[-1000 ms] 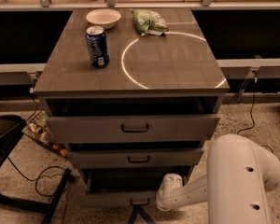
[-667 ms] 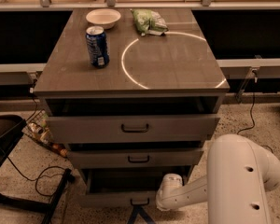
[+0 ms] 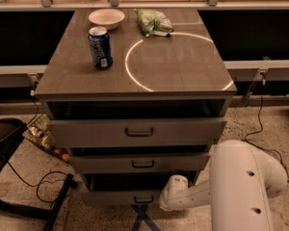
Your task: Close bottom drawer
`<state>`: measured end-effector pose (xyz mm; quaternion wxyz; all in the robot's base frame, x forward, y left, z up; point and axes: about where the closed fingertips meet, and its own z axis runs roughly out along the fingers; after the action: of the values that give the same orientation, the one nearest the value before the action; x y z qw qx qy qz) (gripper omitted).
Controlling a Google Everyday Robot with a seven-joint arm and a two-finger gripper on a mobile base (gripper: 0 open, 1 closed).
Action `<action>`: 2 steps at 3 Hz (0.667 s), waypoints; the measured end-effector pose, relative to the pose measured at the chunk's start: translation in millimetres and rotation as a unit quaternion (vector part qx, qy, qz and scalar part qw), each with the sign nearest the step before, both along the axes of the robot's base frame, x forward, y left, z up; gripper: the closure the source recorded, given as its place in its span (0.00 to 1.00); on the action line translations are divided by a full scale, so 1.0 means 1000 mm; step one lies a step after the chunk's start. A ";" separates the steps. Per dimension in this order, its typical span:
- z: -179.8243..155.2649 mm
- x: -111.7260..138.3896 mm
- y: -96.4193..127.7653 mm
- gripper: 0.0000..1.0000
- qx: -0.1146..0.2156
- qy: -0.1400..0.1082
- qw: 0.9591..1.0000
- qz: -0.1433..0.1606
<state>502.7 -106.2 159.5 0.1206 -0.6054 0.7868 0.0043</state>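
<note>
Speckled floor [image 3: 102, 217] lies open before the bottom drawer [image 3: 127, 197], pulled out; gripper [image 3: 168, 197] at its right edge, grip unreadable.

No legible text, tool [image 3: 168, 196] beside bottom drawer [image 3: 111, 197]

the arm [image 3: 241, 186] is white, smooth and round. a fat shell with two small dark holes narrows to a thin tube with a round knob. the gripper [image 3: 171, 196] sits low beside the bottom drawer [image 3: 115, 197].
</note>
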 end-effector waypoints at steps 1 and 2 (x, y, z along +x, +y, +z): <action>0.000 0.000 0.000 1.00 0.000 0.000 1.000 0.000; -0.006 0.030 -0.006 1.00 0.011 -0.021 1.000 -0.002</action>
<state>533.1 -112.7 153.5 0.1440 -0.6027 0.7849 -0.0001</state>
